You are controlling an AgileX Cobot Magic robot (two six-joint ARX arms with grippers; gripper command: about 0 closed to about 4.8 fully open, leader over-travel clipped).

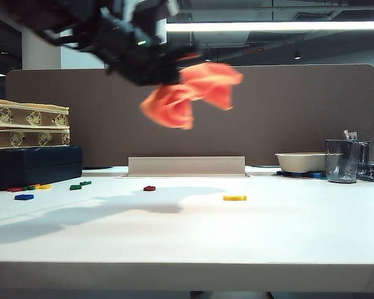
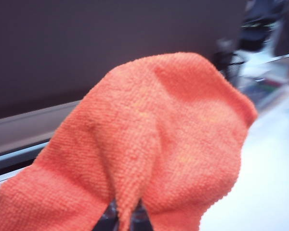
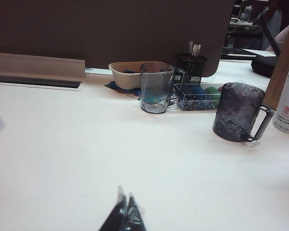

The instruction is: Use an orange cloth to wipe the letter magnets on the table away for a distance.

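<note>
left gripper [image 1: 165, 71]: clamped on the orange cloth [image 1: 190, 93], high above the table [image 1: 187, 243] | cloth: bunched, long axis about level, trailing toward the exterior view's right | right gripper [image 3: 124, 211]: fingertips pressed together, empty, low over the table | letter magnets [image 1: 235, 198]: scattered flat on the table, mostly left

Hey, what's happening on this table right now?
The left gripper is shut on the orange cloth and holds it high in the air in front of the brown partition, well above the table. The letter magnets lie scattered on the white top, mostly toward the left, not yet wiped. The right gripper is shut, low over its side of the table near the cups, holding nothing.
</note>
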